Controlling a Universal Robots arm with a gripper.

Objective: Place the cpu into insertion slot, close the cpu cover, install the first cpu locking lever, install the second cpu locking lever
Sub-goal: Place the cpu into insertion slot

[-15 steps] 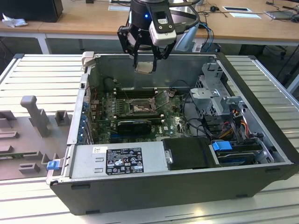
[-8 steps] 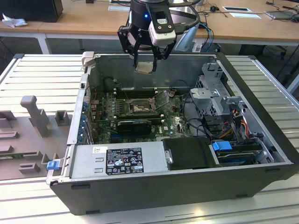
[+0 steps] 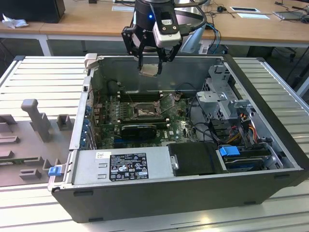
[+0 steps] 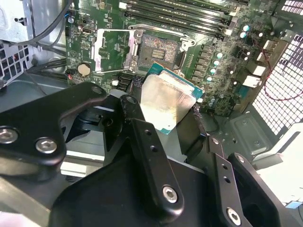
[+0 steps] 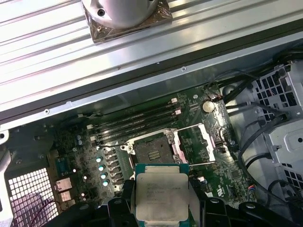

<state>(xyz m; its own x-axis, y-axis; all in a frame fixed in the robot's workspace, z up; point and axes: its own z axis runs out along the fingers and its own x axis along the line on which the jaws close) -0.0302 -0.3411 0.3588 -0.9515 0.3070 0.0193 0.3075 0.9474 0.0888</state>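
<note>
Ribbed metal table (image 3: 48,77) w/ open PC case (image 3: 169,198) on it; grey blocks (image 3: 36,118) at exterior view's left.

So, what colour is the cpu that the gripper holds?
The cpu has a pale silver face with a green border, best seen in the first wrist view.

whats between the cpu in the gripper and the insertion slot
Nothing: in the first wrist view the cpu hangs over the board, only open air before the uncovered insertion slot; the cpu cover lies swung aside.

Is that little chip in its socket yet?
Out: the gripper holds the cpu in the air, and the insertion slot lies bare.
</note>
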